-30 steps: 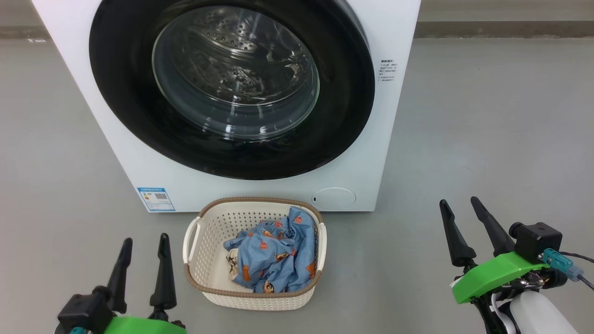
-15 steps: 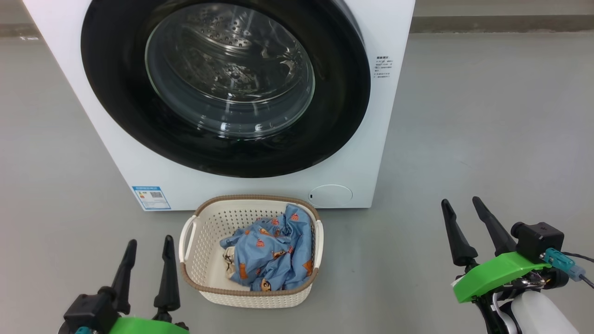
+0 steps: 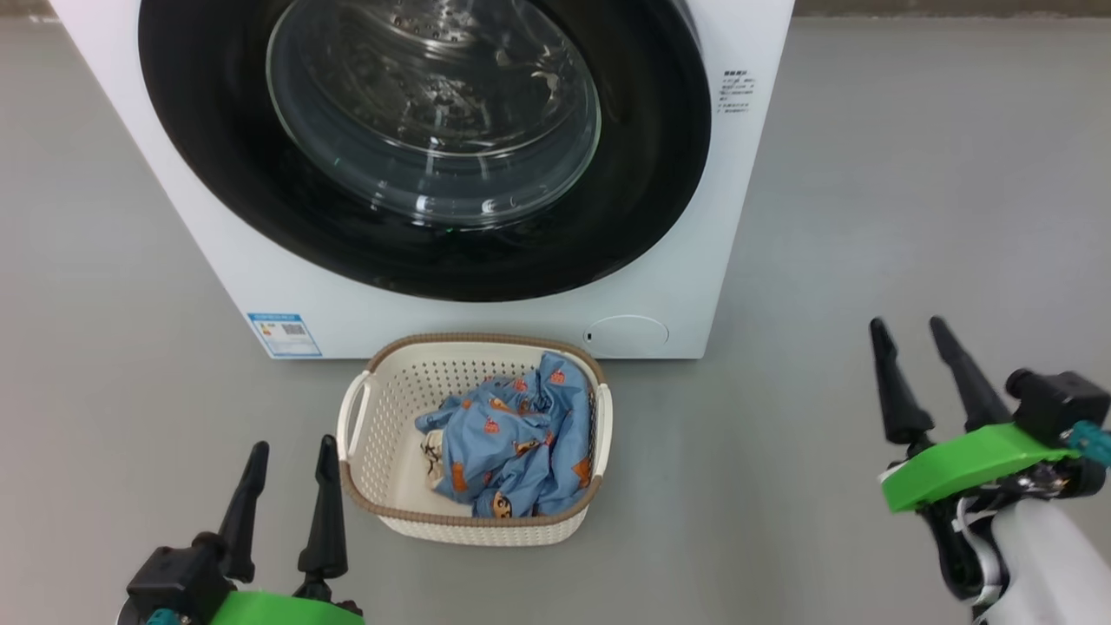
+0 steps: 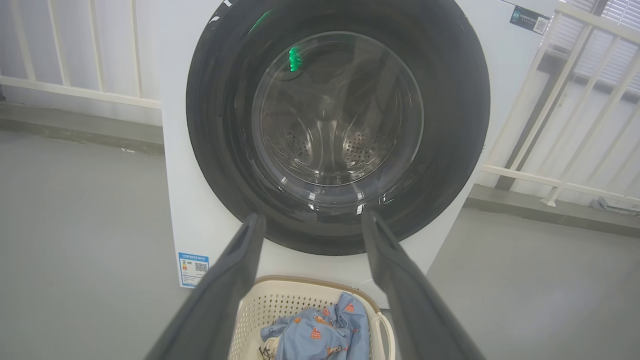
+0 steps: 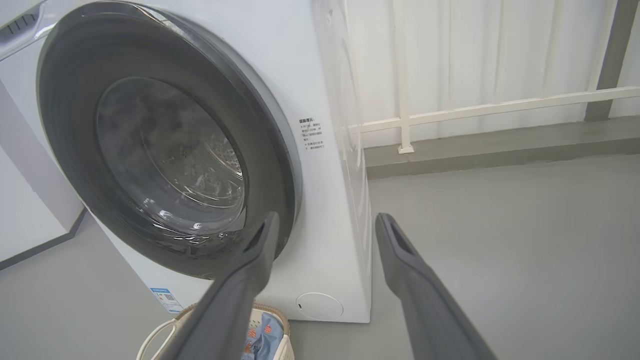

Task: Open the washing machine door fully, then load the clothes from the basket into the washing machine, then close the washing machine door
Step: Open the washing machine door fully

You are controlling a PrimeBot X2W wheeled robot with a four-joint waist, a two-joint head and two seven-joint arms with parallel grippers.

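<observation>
The washer (image 3: pixel 260 278) stands on the floor (image 3: pixel 868 217), its door (image 3: pixel 417 260) flat against the front. The basket (image 3: pixel 473 528) sits on the floor just before the washer, below the door, between the label (image 3: pixel 284 334) at lower left and the cap (image 3: pixel 625 334) at lower right. The clothes (image 3: pixel 512 443) lie in the basket, toward its right side. The left gripper (image 3: pixel 293 444) is just left of the basket, the right gripper (image 3: pixel 908 322) well apart to its right.

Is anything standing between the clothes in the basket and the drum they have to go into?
Yes. The washing machine door covers the drum opening of the washing machine, above and behind the basket where the clothes lie. Nothing visible stands between the open left gripper or right gripper and that door.
</observation>
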